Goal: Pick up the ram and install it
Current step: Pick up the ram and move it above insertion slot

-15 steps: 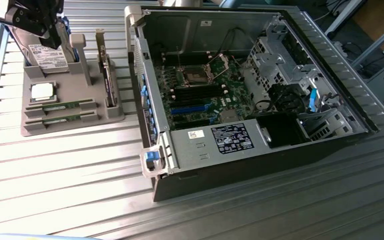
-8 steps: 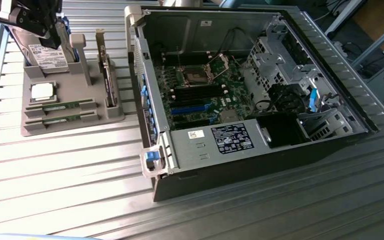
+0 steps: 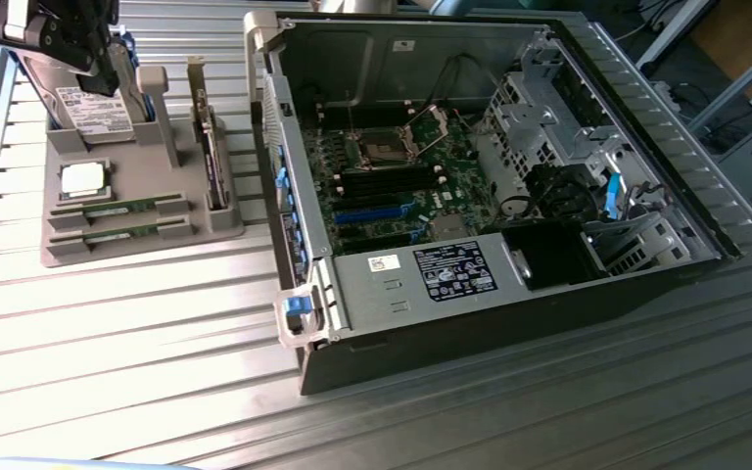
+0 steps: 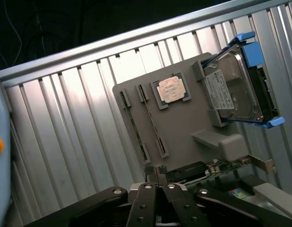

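- The gripper (image 3: 89, 69) (image 4: 157, 169) hangs above the hard-drive end of the grey holder (image 3: 219, 230) (image 4: 183, 118). Its dark fingers are pressed together and grasp nothing.
- The holder sits near the edge of the surface (image 3: 154, 343) (image 4: 79, 118) on the exterior view's left. Only a narrow gap separates it from the open computer case (image 3: 337, 69). A broad bare stretch of surface lies at the exterior view's bottom.
- The surface is ribbed, shiny metal in long parallel slats. The holder is matt grey and blocky, with raised slots.
- The case is a box of grey sheet metal with its side off, showing the green motherboard (image 3: 402, 186).
- Two ram sticks lie on edge in end slots on the holder, parallel and close together: one ram stick (image 3: 121, 208) and a second ram stick (image 3: 121, 233). Both are thin, green and untouched.
- The holder also carries one square metal-topped processor (image 3: 85, 178) (image 4: 171, 90), one hard drive (image 3: 95, 110) (image 4: 231, 90) in a blue frame, and one upright card (image 3: 207, 147).
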Controlling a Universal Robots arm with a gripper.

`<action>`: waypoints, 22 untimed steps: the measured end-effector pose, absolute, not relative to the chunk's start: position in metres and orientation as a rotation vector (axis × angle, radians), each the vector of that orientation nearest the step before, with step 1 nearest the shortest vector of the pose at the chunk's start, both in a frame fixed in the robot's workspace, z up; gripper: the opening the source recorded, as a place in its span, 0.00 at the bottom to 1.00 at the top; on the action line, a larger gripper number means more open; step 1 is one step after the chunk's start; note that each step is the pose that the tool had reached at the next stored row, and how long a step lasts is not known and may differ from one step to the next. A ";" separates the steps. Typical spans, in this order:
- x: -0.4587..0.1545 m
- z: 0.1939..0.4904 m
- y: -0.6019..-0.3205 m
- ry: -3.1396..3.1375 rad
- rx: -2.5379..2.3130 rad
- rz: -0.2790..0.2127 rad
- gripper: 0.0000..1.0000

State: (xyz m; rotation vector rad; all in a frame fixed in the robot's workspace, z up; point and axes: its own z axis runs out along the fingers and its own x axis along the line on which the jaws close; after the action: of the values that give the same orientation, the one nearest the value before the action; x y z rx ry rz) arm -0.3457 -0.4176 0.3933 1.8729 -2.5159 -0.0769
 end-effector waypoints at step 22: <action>-0.346 0.393 -0.418 -2.349 2.073 -0.076 0.10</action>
State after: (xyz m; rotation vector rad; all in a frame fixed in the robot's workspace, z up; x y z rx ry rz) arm -0.3457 -0.4176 0.3933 2.0726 -2.3487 -0.0760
